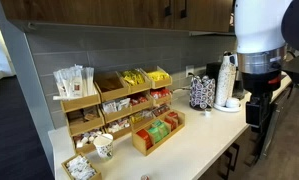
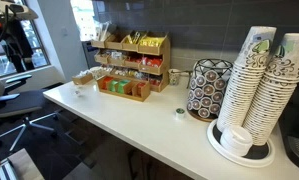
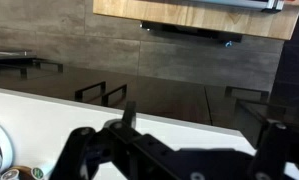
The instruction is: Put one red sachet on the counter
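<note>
Small red-orange sachets sit in a middle compartment of the tiered wooden organizer, which stands against the wall; they also show as a small red patch in an exterior view. The cream-white counter runs along the wall and shows in both exterior views. My gripper hangs under the white arm at the far end of the counter, well away from the organizer. In the wrist view my gripper has its dark fingers spread wide over the counter with nothing between them.
A paper cup stands by the organizer. A low wooden box holds green and orange packets. A patterned holder and tall stacks of cups stand near the arm. A small coffee pod stands on the counter.
</note>
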Tool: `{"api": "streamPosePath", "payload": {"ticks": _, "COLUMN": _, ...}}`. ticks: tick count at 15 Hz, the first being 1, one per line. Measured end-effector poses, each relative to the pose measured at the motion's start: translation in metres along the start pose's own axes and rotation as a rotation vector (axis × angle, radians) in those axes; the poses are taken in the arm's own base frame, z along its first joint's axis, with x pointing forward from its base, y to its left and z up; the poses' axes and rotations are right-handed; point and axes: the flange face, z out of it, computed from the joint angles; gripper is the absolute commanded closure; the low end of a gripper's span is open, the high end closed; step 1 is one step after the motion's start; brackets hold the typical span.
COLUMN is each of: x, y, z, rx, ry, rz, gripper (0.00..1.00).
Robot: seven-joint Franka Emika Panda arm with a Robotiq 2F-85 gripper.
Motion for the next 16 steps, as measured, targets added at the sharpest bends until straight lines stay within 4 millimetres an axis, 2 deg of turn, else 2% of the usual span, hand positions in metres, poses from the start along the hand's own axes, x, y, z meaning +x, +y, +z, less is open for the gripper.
{"api": "streamPosePath", "payload": {"ticks": 10, "x": 0.001, "y": 0.000, "z": 0.000, "rx": 0.003, "ry": 0.005, "rz": -0.002, "gripper": 0.00}}
{"api": "streamPosePath", "payload": {"ticks": 12, "x": 0.016, "y": -0.003, "z": 0.001, "rx": 0.014, "ry": 0.059, "rz": -0.011, "gripper": 0.00}}
{"api": "streamPosePath", "payload": {"ticks": 16, "x": 0.076, "y": -0.017, "z": 0.010, "rx": 0.062, "ry": 0.254, "rz": -0.025, "gripper": 0.00}}
